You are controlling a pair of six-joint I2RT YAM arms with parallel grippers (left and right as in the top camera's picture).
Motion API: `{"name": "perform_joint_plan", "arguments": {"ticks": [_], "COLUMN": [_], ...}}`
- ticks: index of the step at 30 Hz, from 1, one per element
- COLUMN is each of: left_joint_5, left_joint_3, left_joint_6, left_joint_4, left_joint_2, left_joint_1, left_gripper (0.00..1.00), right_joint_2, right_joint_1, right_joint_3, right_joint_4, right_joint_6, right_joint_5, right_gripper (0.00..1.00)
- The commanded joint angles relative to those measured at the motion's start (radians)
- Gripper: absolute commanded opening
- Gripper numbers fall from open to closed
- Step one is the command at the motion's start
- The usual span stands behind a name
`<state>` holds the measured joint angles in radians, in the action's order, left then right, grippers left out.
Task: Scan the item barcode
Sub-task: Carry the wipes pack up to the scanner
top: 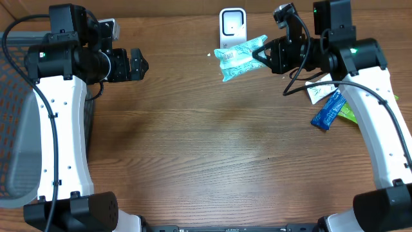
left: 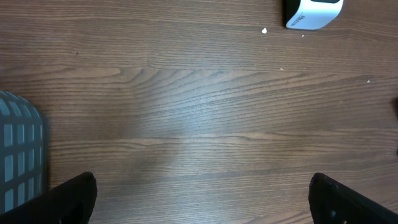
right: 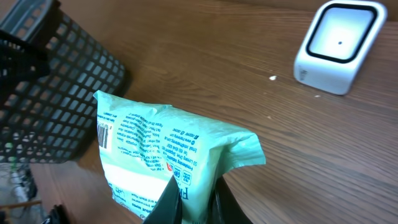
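Pinching the green packet (top: 238, 60), the right tool (top: 261, 54) is clenched; left tool (top: 139, 64) gapes wide.

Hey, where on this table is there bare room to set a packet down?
The middle of the brown wooden table is bare, from the grey mesh basket on the left to the pile of blue, white and green packets on the right. Crowded: that pile, and the far edge by the white barcode scanner, where the right gripper holds a mint-green packet.
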<state>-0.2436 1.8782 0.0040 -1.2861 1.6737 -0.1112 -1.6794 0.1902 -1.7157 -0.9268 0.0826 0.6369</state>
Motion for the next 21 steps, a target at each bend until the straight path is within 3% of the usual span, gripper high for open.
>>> {"name": "perform_joint_plan", "arguments": {"ticks": [1, 21], "left_joint_5": [-0.009, -0.009], "left_joint_3": [0.004, 0.004], "left_joint_6": [0.019, 0.019], "left_joint_4": [0.004, 0.004], "left_joint_2": [0.006, 0.006], "left_joint_1": [0.001, 0.001], "left_gripper": [1.00, 1.00], "right_joint_2": [0.030, 0.024], "right_joint_1": [-0.001, -0.001], "right_joint_3": [-0.021, -0.004], "right_joint_4": [0.003, 0.046], "right_joint_6": [-0.005, -0.084], "right_joint_5": [-0.063, -0.166], "right_gripper": [0.04, 0.04]}}
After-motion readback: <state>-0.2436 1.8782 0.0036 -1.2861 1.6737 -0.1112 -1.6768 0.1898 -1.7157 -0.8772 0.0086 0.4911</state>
